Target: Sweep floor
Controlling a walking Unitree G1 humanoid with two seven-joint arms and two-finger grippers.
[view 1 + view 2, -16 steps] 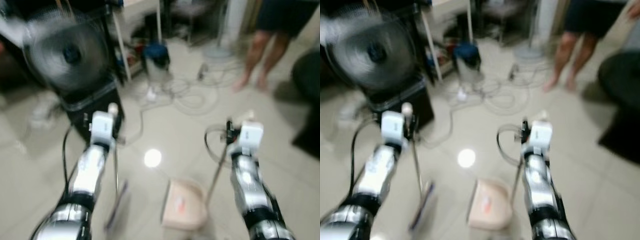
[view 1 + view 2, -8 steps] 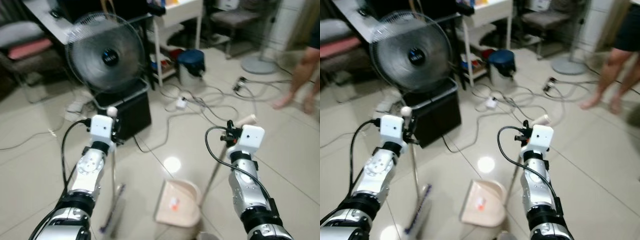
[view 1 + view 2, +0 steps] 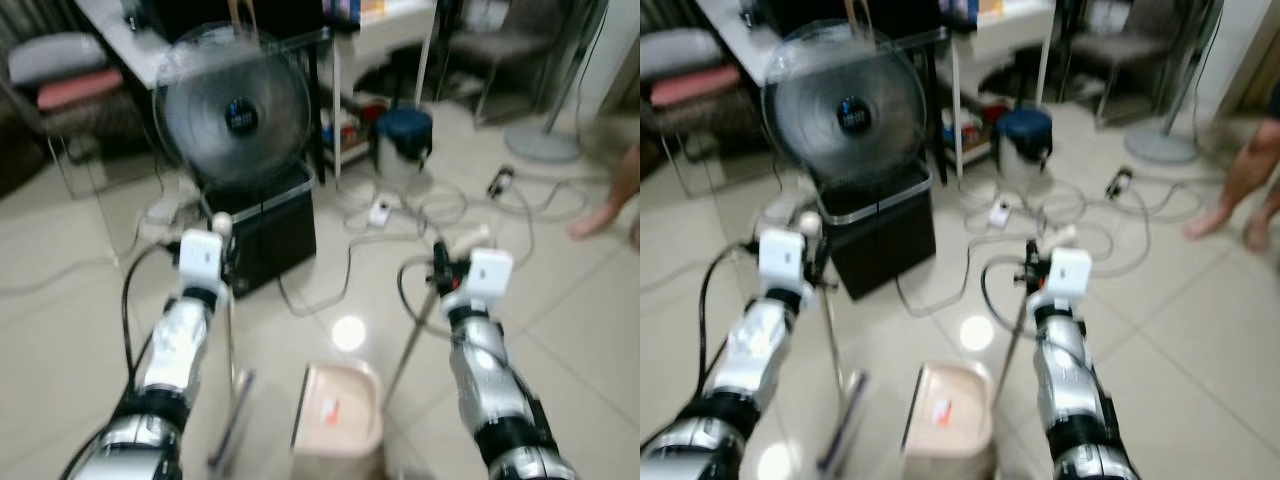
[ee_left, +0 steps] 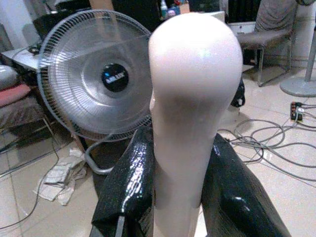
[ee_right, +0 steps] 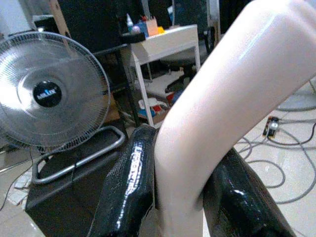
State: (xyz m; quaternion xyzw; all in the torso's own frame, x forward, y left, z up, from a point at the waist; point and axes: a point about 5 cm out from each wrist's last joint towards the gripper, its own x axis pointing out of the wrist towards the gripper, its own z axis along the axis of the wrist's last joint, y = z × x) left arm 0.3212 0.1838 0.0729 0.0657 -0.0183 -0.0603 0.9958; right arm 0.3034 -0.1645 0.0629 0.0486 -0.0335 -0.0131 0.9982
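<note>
My left gripper (image 4: 180, 138) is shut on the pale rounded top of the broom handle (image 3: 221, 223); black fingers (image 4: 126, 187) press it on both sides. The broom's thin pole runs down to its head (image 3: 230, 425) on the tiles. My right gripper (image 5: 186, 143) is shut on the curved pale handle (image 5: 222, 94) of the dustpan. That handle's top (image 3: 466, 237) leans right, and the beige dustpan (image 3: 338, 415) rests on the floor between my arms. Both arms are stretched forward at about the same height.
A standing fan (image 3: 237, 112) sits on a black box (image 3: 268, 228) just ahead on the left. Cables (image 3: 440, 205), a white power strip (image 3: 378, 211) and a blue-lidded bin (image 3: 403, 140) lie ahead. A person's foot (image 3: 600, 218) is at the right edge.
The whole picture has shifted and blurred, so the camera moved; the person has slid toward the right edge. Both grippers keep the same hold on broom and dustpan handles.
</note>
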